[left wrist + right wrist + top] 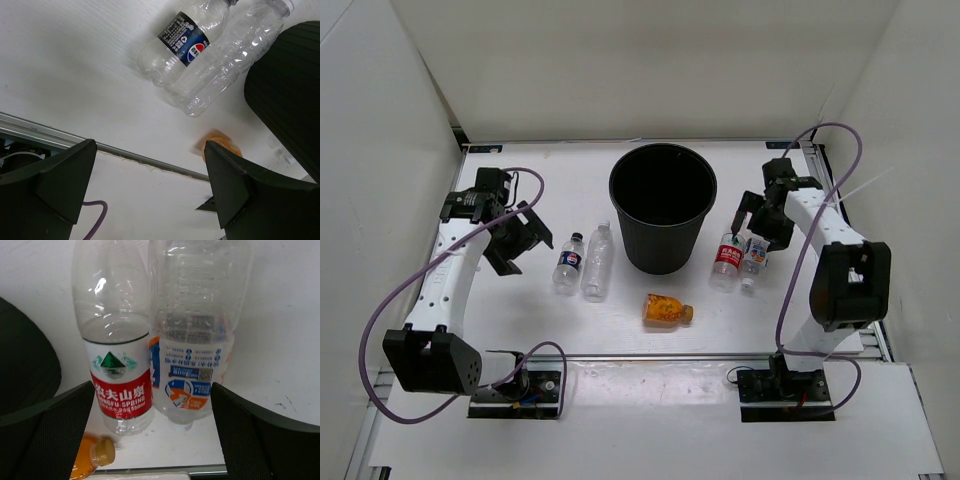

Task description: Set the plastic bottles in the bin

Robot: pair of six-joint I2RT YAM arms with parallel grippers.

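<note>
The black bin [663, 205] stands upright at the table's middle back. Two clear bottles lie left of it: one with a dark blue label [568, 264] [186, 41] and a plain one [599, 260] [235, 55]. The squat orange bottle [666, 310] lies in front of the bin. A red-label bottle [727, 259] [114, 350] and a clear bottle with a white-blue-orange label [753, 257] [195, 335] lie side by side right of the bin. My left gripper [520, 238] [150, 185] is open and empty, left of the blue-label bottle. My right gripper [756, 222] [152, 430] is open just above the right pair.
A metal rail [145, 157] marks the table's front edge. White walls close in the table on three sides. The bin's wall shows in the left wrist view [290, 85] and the right wrist view [25, 360]. A purple cable [820, 215] loops beside the right arm.
</note>
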